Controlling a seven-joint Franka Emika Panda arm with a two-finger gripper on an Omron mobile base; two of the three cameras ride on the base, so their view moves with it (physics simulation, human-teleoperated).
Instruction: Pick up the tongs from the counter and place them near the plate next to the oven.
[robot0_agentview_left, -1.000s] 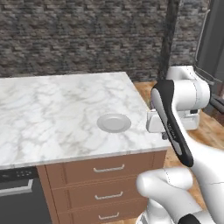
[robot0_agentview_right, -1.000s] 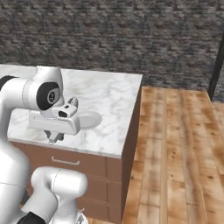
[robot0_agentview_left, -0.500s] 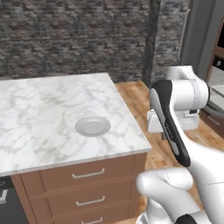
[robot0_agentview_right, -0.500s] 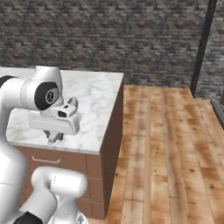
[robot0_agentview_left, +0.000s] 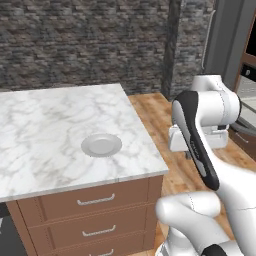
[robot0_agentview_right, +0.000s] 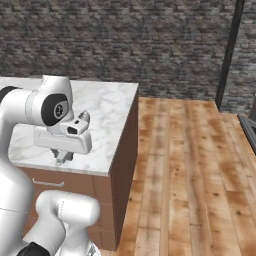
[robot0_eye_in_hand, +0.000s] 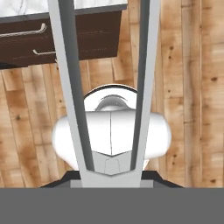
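- Compared with the earlier pictures, both base views have swung: the whole scene has shifted, so the camera has moved, not the things. More wood floor (robot0_agentview_right: 190, 170) now shows in the right base view.
- Plate (robot0_agentview_left: 101, 145) sits alone on the marble bench (robot0_agentview_left: 45, 125), toward the bench's 4 o'clock corner in the left base view, well in from both edges.
- Tongs (robot0_eye_in_hand: 70, 83) are in the hand view: two slim grey arms run up from the joined end at 6 o'clock, spreading to 11 and 1 o'clock, over floor boards and brown drawer fronts (robot0_eye_in_hand: 52, 37).
- Fingers are closed narrow on the tongs' joined end; the fingertips themselves are hidden in the hand view.
- Gripper (robot0_agentview_left: 192, 152) hangs off the bench, at 3 o'clock of the plate and well apart from it, above the floor.
- Right base view: gripper (robot0_agentview_right: 62, 157) sits under the white hand, in front of the bench edge.
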